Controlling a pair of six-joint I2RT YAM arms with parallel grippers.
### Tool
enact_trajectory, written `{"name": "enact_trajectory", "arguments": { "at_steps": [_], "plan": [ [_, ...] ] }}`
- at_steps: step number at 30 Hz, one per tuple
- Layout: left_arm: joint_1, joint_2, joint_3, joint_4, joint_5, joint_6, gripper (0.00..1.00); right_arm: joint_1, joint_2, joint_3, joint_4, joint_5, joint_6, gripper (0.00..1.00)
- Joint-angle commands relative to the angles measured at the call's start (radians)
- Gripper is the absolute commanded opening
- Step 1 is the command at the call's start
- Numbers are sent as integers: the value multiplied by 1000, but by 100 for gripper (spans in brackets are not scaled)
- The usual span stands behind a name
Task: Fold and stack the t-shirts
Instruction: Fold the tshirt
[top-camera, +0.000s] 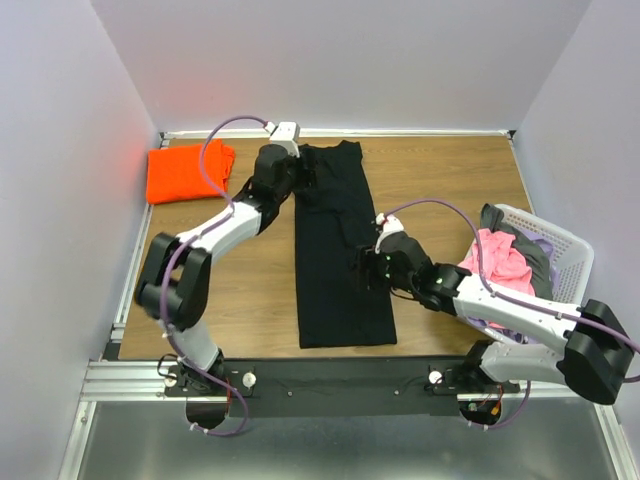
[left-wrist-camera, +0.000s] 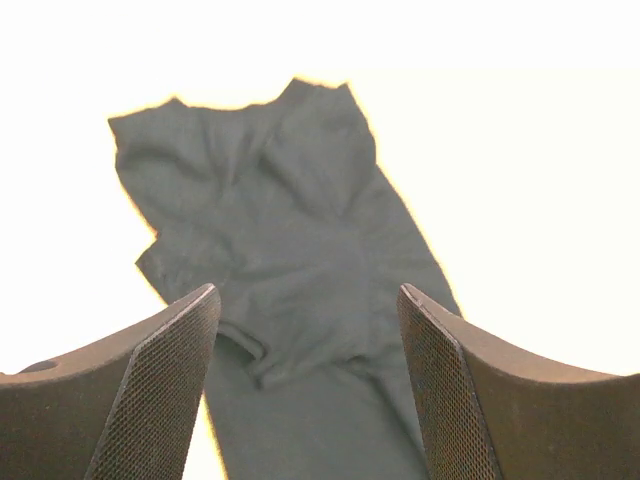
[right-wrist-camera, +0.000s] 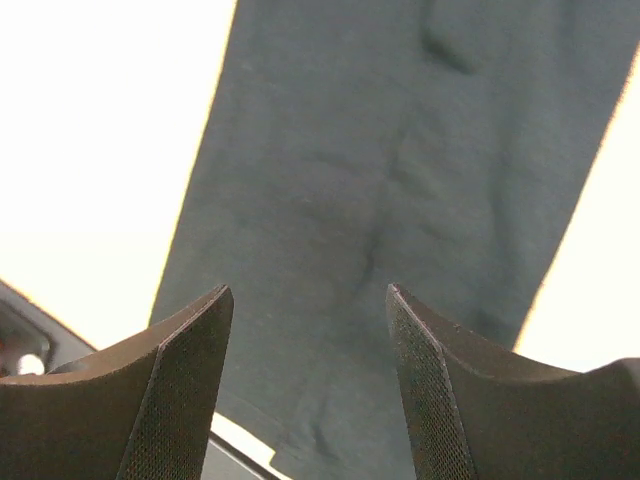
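An orange shirt (top-camera: 185, 172) lies folded at the far left of the table (top-camera: 450, 180), so I judge the stack barely begun. The black shirt (top-camera: 340, 250) lies in the middle as a long strip running near to far, its sides apparently turned in and its crosswise folds not yet made. My left gripper (left-wrist-camera: 308, 300) hangs over its far end and my right gripper (right-wrist-camera: 308, 295) at its right edge, both with jaws wide and empty, while a pink shirt (top-camera: 495, 262) and others wait in the basket (top-camera: 570, 245) on the right.
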Motion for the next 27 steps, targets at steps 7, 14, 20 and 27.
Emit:
{"name": "enact_trajectory", "arguments": {
  "at_steps": [7, 14, 20, 27],
  "plan": [
    [-147, -352, -412, 3, -268, -152, 79, -31, -117, -74, -203, 52, 134, 70],
    [-326, -607, -650, -144, -372, -318, 79, -30, -263, -186, -319, 57, 205, 70],
    [-519, -710, -762, -290, -441, -533, 78, -31, -358, -238, -367, 22, 274, 70],
    [-730, -647, -768, -399, -484, -692, 78, -31, -258, -278, -376, -14, 320, 62]
  ]
}}
